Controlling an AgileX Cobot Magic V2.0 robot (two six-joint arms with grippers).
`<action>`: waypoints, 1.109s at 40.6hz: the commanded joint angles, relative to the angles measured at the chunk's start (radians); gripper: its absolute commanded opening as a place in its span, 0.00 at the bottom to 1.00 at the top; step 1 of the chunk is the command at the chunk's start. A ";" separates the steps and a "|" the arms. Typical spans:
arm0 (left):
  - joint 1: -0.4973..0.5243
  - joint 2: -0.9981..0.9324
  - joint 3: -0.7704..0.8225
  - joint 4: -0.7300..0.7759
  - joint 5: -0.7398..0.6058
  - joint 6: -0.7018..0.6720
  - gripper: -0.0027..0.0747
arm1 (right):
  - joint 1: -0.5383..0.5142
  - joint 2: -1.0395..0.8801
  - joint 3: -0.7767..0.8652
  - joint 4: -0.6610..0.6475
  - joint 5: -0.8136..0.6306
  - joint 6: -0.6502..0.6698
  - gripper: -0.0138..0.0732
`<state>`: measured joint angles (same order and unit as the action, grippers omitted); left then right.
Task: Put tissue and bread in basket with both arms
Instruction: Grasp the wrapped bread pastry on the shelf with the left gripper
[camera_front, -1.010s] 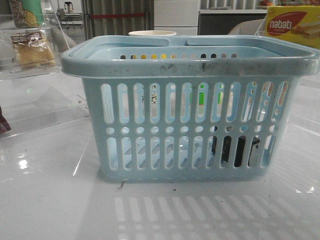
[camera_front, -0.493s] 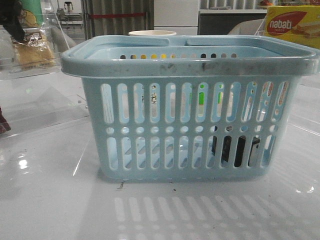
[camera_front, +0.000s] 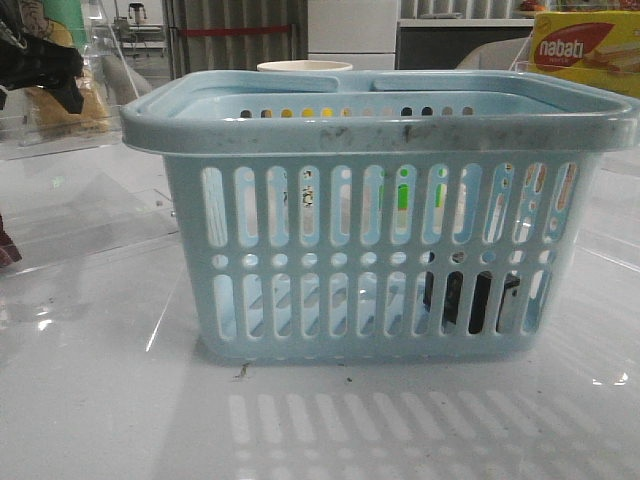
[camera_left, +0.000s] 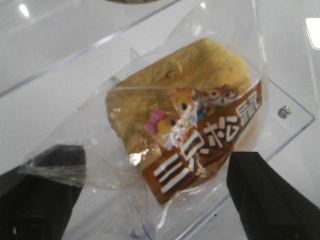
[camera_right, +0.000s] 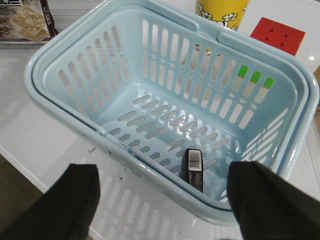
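Observation:
The light blue basket stands mid-table; it also fills the right wrist view. The black tissue pack lies on the basket floor near one wall, and shows dark through the slots. The bread packet, golden-brown with a dark label, lies on a clear acrylic shelf. My left gripper is open, one finger on either side of the packet's near end; in the front view it hangs over the bread at the far left. My right gripper is open and empty above the basket's near rim.
A yellow-and-red nabati box is at the back right. A yellow cup and a red block stand behind the basket. A cracker packet lies beside the basket. A green-and-yellow packet is behind the bread.
My left gripper has come into the front view at the top left and moved down over the bread packet. The basket and tissue have not moved.

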<state>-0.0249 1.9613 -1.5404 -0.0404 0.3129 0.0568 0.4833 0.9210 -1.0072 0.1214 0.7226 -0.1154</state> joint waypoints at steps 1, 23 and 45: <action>-0.001 -0.052 -0.041 -0.010 -0.112 -0.003 0.80 | -0.001 -0.004 -0.026 -0.005 -0.067 -0.005 0.88; -0.001 -0.051 -0.041 -0.010 -0.141 -0.003 0.33 | -0.001 -0.004 -0.026 -0.005 -0.067 -0.005 0.88; -0.001 -0.244 -0.041 -0.010 0.013 -0.003 0.15 | -0.001 -0.004 -0.026 -0.005 -0.067 -0.005 0.88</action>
<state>-0.0249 1.8341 -1.5438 -0.0426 0.3753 0.0568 0.4833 0.9210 -1.0072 0.1214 0.7226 -0.1154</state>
